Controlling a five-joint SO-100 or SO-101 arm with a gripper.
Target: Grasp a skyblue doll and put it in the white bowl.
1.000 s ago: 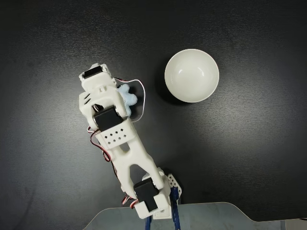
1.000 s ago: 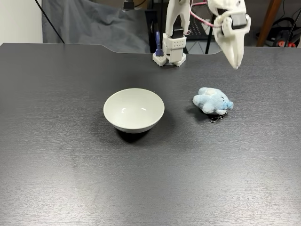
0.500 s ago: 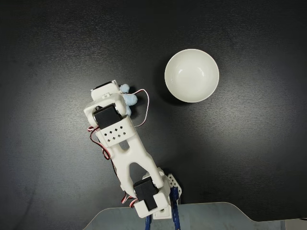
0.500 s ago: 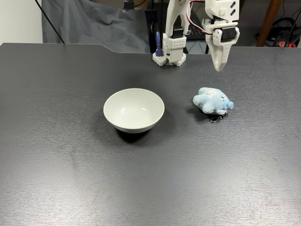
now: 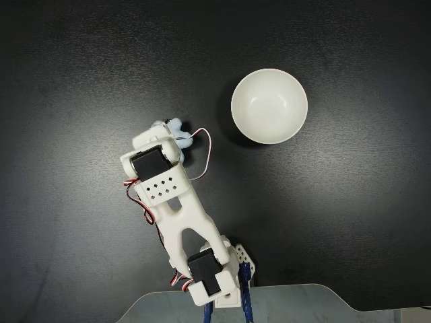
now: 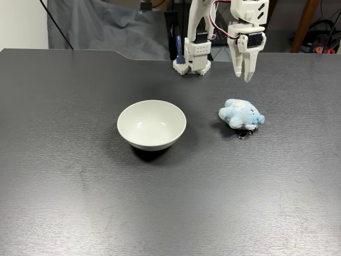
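Reaching for the doll, nothing grasped yet.
The pincer (image 6: pixel 243 74) hangs slightly parted above the blue doll (image 6: pixel 241 114), beside the white bowl (image 6: pixel 152 125) mid-table (image 6: pixel 80 202); next it must lower, then close.

White robot arm (image 5: pixel 176 208) reaches up over black table (image 5: pixel 337 222). Skyblue doll (image 5: pixel 179 135) peeks out beside arm's top end. White bowl (image 5: pixel 269 106) sits well apart, right.

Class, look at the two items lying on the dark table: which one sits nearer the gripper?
The skyblue doll: it lies just below the gripper in a fixed view, while the white bowl sits farther off to the left.
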